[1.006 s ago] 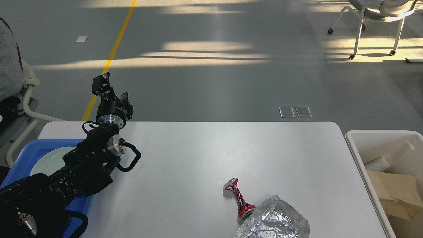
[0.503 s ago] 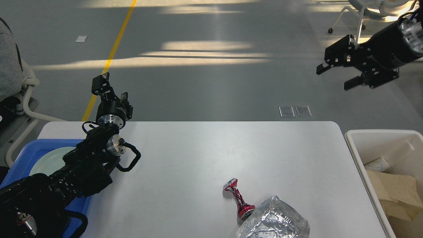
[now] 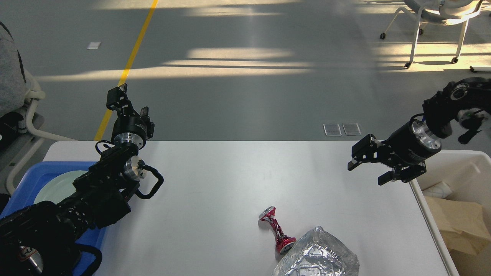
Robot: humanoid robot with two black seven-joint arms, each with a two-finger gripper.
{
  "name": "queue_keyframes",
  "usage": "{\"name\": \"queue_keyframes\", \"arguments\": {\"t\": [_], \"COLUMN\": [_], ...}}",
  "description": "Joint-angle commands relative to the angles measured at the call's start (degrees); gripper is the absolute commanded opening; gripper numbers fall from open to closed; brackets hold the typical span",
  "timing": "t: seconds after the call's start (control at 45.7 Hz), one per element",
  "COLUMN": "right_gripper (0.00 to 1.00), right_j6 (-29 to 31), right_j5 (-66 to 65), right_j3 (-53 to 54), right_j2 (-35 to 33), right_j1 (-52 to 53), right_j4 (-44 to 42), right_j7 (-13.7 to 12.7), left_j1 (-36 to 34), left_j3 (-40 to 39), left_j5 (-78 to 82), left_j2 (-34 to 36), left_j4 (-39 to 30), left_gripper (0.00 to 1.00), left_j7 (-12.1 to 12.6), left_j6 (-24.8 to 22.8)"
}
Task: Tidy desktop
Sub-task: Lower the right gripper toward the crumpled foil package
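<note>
The white desktop point(image 3: 230, 180) fills the lower part of the head view. A crushed red can point(image 3: 277, 230) lies on it near the front, touching a crumpled foil container point(image 3: 318, 257) at the bottom edge. My left gripper point(image 3: 128, 101) is raised above the table's far left corner, open and empty. My right gripper point(image 3: 366, 173) hangs open and empty over the table's right side, up and to the right of the can.
A blue tray point(image 3: 27, 180) holding a pale plate point(image 3: 57, 186) sits at the left edge under my left arm. A white bin point(image 3: 433, 157) with cardboard and paper stands off the right edge. A chair point(image 3: 437, 19) stands on the floor far right.
My right arm came into view from the upper right and moved down and left to hang over the table's right side. The left arm has stayed still.
</note>
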Motion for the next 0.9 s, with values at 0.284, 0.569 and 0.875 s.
{"name": "queue_keyframes", "arguments": {"t": [0.284,0.569,0.875], "right_gripper": [0.89,0.88,0.86], "right_j6": [-4.32,-5.90,-5.99], "right_j5": [0.00,-2.81,-7.56], "right_j3": [0.49,2.86,10.15], "right_j2": [5.58,6.99,6.91], "right_j1": [-6.31,-10.17,-15.27], "right_j4": [3.13,3.39,4.62], "right_j7": [0.10,0.10,0.19], "left_j1": [0.00,0.00,0.00], "left_j3": [0.02,0.02,0.02], "left_j5": [0.00,0.00,0.00], "left_j2": [0.00,0.00,0.00], "left_j4": [0.00,0.00,0.00], "left_gripper": [0.96,0.96,0.96], "left_j7": [0.00,0.00,0.00], "left_j6": [0.04,0.04,-0.05]}}
